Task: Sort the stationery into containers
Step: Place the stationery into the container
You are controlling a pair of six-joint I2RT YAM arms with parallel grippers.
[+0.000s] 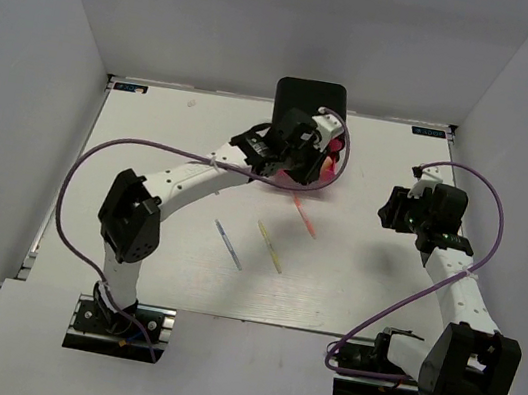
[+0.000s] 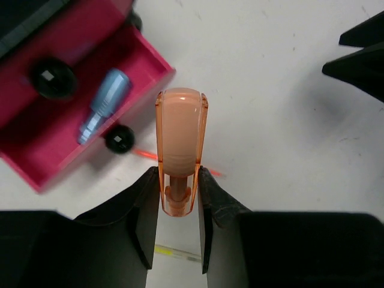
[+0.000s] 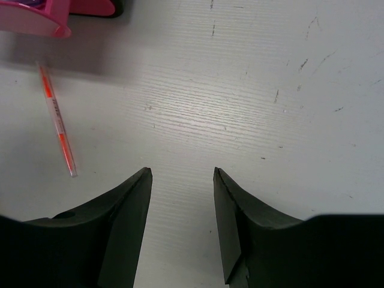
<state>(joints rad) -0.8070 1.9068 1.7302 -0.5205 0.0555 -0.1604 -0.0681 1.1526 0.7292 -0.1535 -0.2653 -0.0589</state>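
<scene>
Lying loose on the desk point(image 1: 165, 242) are three thin pens: one blue-grey pen point(image 1: 229, 244), one yellow pen point(image 1: 270, 246), one orange pen point(image 1: 305, 217). One blue marker point(image 2: 103, 105) sits inside the open pink drawer point(image 2: 150, 63). The left gripper point(image 2: 179, 180) has its jaws clenched on one orange marker point(image 2: 180, 132), just beside that drawer. The right gripper point(image 3: 183, 174) holds its jaws apart, grasping nothing.

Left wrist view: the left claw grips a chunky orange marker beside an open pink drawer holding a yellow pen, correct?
No. The left wrist view shows the open pink drawer holding a short chunky blue marker, not a yellow pen. The left claw does grip the chunky orange marker beside it.
</scene>
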